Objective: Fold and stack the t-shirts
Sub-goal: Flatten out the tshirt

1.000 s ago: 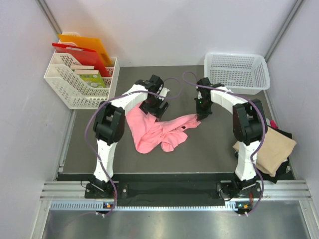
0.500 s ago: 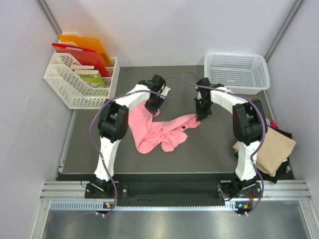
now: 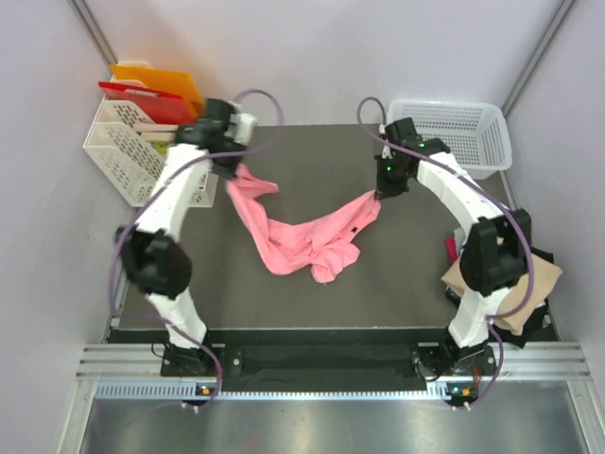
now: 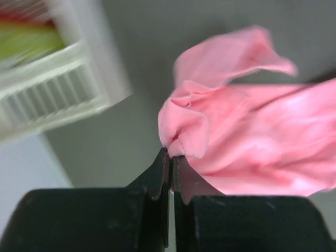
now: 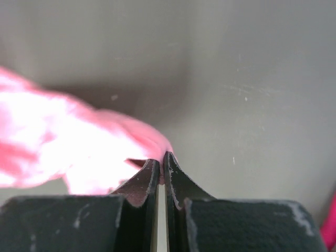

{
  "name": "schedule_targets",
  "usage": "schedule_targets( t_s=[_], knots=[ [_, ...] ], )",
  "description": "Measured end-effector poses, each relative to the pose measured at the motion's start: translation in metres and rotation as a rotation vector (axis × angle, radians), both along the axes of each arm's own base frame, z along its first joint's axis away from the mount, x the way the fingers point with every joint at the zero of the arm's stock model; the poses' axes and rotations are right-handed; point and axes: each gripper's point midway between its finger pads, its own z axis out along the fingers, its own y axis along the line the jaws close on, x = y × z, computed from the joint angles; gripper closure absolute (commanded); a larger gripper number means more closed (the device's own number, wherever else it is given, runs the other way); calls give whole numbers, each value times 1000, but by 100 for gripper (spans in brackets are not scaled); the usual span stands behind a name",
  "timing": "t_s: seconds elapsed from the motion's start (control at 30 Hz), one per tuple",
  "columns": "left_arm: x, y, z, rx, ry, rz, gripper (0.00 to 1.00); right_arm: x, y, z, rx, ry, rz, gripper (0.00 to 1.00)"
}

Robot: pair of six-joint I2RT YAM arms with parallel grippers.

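Over the middle of the table (image 3: 312,161), my left gripper (image 4: 170,157) and right gripper (image 5: 160,160) are each pinched tight on an opposite edge of the salmon-pink t-shirt (image 3: 302,241), which sags between them onto the surface, a hold I judge meant to spread it flat for folding.

Bench (image 3: 312,165) clutter, far corners.
White mesh basket (image 3: 450,138) far right; slotted bin (image 3: 128,170) far left holds orange folder (image 3: 165,83), red folder (image 3: 128,92).
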Motion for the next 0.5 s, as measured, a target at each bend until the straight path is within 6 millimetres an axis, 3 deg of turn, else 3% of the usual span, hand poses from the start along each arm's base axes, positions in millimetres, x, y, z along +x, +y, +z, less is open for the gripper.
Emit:
schedule_targets(
  t_s=[0.03,0.1,0.17,0.23,0.33,0.5],
  knots=[
    [-12,17,21,-2,-43,24,99,-3,-1,16,11,-31,1,100],
    [-37,75,46,20,-92,138,98,-13,-3,48,32,-93,2,100],
    [-76,97,57,50,-104,172,98,-23,-7,73,51,-149,-2,100],
    [-122,96,54,64,-84,141,98,-40,-13,94,68,-189,-10,100],
    [-177,91,31,77,0,89,98,-62,-21,113,83,-211,-20,100],
    [-231,90,-14,70,204,53,98,-93,-29,127,99,-194,-38,100]
  ],
)
